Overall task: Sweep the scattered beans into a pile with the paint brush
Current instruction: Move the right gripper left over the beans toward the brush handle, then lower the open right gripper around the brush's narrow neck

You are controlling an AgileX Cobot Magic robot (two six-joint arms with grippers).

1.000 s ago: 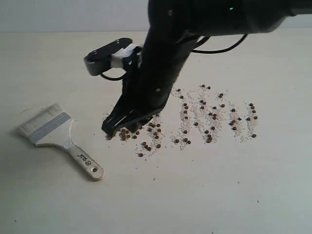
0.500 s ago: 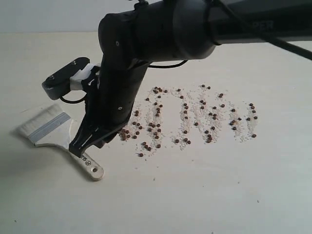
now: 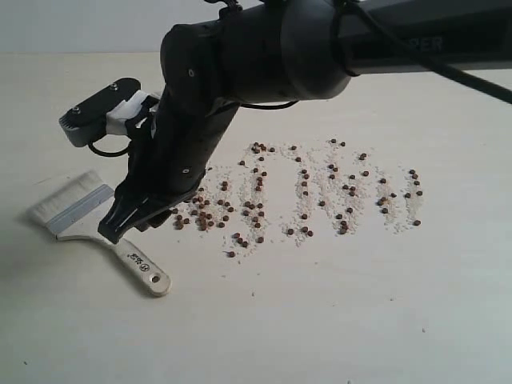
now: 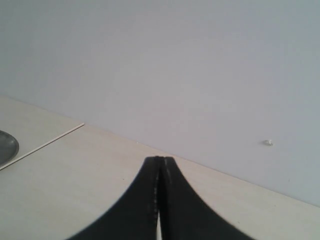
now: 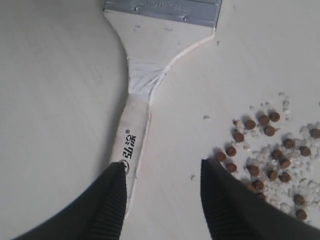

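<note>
The paint brush (image 3: 86,214) lies flat at the table's left, pale bristles pointing far-left, cream handle (image 3: 142,268) toward the front. My right gripper (image 3: 122,227) reaches across and hangs open just over the handle. In the right wrist view one finger covers the printed handle (image 5: 136,131), the other stands beside the nearest beans (image 5: 270,160), and the gripper (image 5: 162,167) has bare table in its gap. The reddish-brown beans (image 3: 320,192) lie scattered in streaks with pale grit at mid-table. My left gripper (image 4: 160,161) is shut on nothing, seen only in its wrist view.
The right arm's black body (image 3: 240,72) overhangs the table's middle and hides some beans. A grey round dish edge (image 4: 6,147) shows in the left wrist view near a seam in the tabletop, with a plain wall behind.
The right arm swung left from above the beans' left end to over the brush handle, then crept a little further left. Brush and beans have not moved.
</note>
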